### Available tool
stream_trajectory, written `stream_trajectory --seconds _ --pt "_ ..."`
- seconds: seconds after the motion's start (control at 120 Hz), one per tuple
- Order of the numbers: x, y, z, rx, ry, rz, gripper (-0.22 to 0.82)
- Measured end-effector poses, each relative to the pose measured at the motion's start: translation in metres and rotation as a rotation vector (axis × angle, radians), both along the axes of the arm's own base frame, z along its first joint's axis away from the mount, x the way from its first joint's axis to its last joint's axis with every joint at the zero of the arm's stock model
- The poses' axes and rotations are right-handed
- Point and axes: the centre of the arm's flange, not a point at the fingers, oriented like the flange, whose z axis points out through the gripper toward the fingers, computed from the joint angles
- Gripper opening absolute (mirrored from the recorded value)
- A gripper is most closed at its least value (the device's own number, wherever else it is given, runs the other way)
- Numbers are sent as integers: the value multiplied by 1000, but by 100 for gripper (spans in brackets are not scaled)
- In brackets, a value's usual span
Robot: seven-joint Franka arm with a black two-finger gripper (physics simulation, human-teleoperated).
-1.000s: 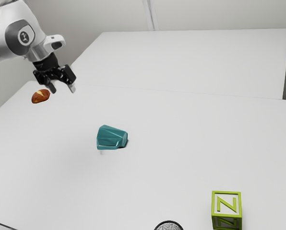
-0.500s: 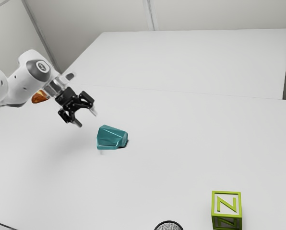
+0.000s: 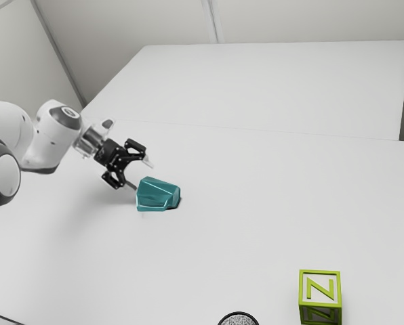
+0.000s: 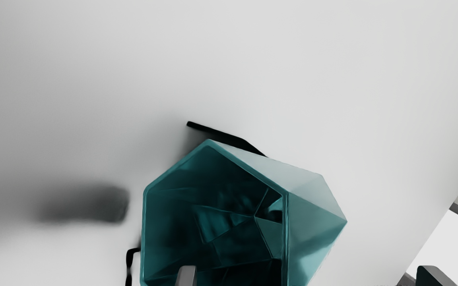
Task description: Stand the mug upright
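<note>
White table (image 3: 249,217), widespread gripper (image 3: 142,175) beside mug (image 3: 158,195)

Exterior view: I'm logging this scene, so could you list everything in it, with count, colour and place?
Mug: one, teal, on its side on the table.
Cube: one, green and white, lower right.
Round thing: one, speckled grey, dark rim, bottom edge.
Table: one, white, under the mug.
Back surface: one, white, beyond the table.
Dark line: one, lower left corner.
Arm: one, white and grey, from the left.
End effector: one, black, by the mug's mouth.
</note>
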Motion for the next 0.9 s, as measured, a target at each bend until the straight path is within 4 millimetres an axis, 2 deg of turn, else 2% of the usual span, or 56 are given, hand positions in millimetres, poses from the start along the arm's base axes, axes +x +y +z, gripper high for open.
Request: stream_trajectory --seconds 0.192,0.333,0.367,0.508,0.575,0.692,0.9 --pt "-8 -12 -20 -86 25 43 60" --pt "-6 -18 -25 -110 27 50 60" --pt "-5 -19 -24 -110 25 48 56" --pt "-3 -23 -23 -105 23 33 20" --pt "-2 -25 -21 -98 21 20 8" --pt "1 -29 -18 -89 15 4 0" --pt "14 -51 -4 -88 -18 -38 -13"
